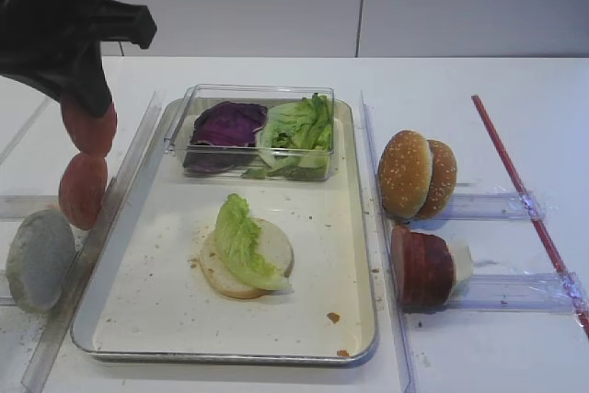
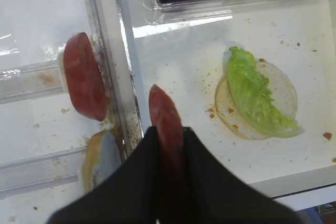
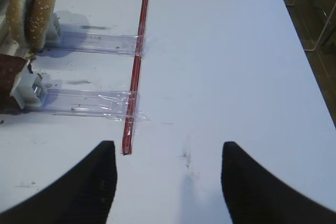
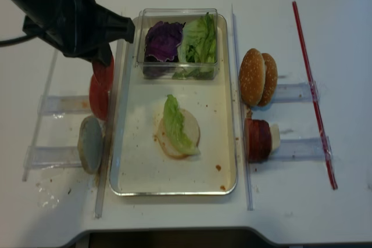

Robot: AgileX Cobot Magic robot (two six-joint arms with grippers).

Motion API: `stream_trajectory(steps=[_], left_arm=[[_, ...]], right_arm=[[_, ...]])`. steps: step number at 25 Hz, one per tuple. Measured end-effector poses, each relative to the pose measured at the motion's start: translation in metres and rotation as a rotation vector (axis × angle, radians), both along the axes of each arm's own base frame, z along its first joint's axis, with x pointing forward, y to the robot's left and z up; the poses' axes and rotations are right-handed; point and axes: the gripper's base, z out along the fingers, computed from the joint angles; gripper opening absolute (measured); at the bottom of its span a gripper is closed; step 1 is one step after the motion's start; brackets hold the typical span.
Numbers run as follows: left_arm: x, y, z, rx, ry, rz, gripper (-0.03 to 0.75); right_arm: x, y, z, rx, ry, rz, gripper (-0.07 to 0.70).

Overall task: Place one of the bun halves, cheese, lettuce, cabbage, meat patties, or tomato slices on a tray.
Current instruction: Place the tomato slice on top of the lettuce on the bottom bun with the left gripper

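Tomato slice (image 2: 164, 116) in left hand (image 2: 169, 145), tray (image 2: 178, 72) rim beside

two high views face the tray (image 1: 363, 227); wrist views look down close

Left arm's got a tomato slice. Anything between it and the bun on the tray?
Nothing visible. The tomato slice hangs over the tray's left rim; only bare tray floor separates it from the bun, which is topped with lettuce.

No text, label, brand, number or sign can be read anywhere in these views, whether on the food or elsewhere.
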Motion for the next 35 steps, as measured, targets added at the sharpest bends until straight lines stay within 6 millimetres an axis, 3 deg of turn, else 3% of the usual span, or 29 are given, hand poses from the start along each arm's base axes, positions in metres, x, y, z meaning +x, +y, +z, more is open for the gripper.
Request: stream_trajectory(steps=[7,16,26,35], left_arm=[[0.014,-0.016,-0.029,-0.052,0.119,-0.070,0.058],[0.018,-0.037,-0.040,-0.212,0.178,-0.220,0.058],[-0.001,-0.052,-0.080,-0.416,0.244,-0.444,0.058],[0.023,-0.064,-0.119,-0.468,0.169,-0.442,0.058]], right_arm=[[0.000,0.000,0.000,0.002,0.000,-0.001,0.455],[0.000,0.000,0.000,0.003,0.000,-0.002,0.455],[0.000,0.000,0.000,0.001,0.000,-0.001,0.455],[0.000,0.000,0.000,0.001,0.000,-0.001,0.455]])
